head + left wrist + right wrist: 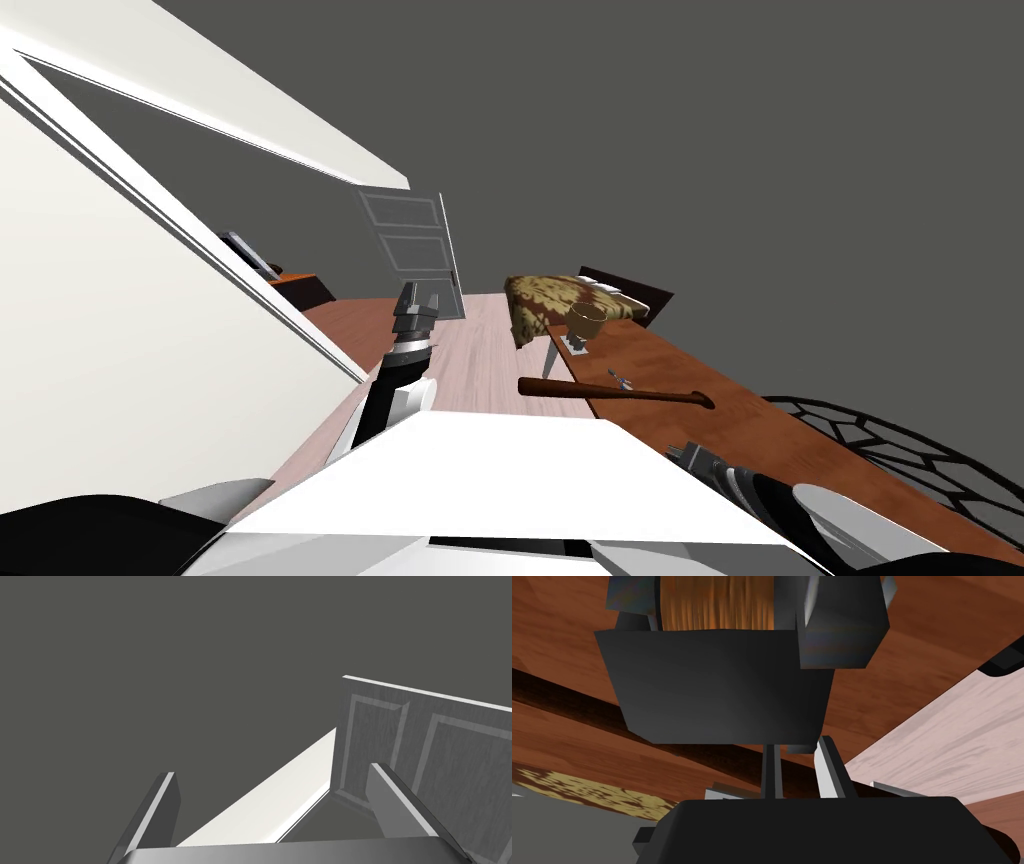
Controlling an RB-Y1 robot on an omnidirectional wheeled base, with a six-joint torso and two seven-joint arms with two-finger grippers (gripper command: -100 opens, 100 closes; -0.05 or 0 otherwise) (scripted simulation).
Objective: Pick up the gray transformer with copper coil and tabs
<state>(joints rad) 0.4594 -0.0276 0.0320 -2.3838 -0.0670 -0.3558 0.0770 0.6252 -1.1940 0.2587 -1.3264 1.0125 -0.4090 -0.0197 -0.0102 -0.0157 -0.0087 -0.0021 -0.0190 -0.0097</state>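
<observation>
While the left gripper [418, 293] hangs before the grey door [410, 245] with its jaws wide apart and empty, the work lies to the right, past the long wooden handle [620, 392] on the bench [770, 425]. There the right gripper [798, 748] shows its jaws close together, seemingly nipping the bottom edge of the transformer [712, 686], which sits over the bench near its edge. It looks dense, rigid and hard-faced, so a thin pinch could let it twist; the flat dark sides below the copper coil [717, 603] offer a safer hold.

Left end effector [271, 770]: dark box, grey blades.
</observation>
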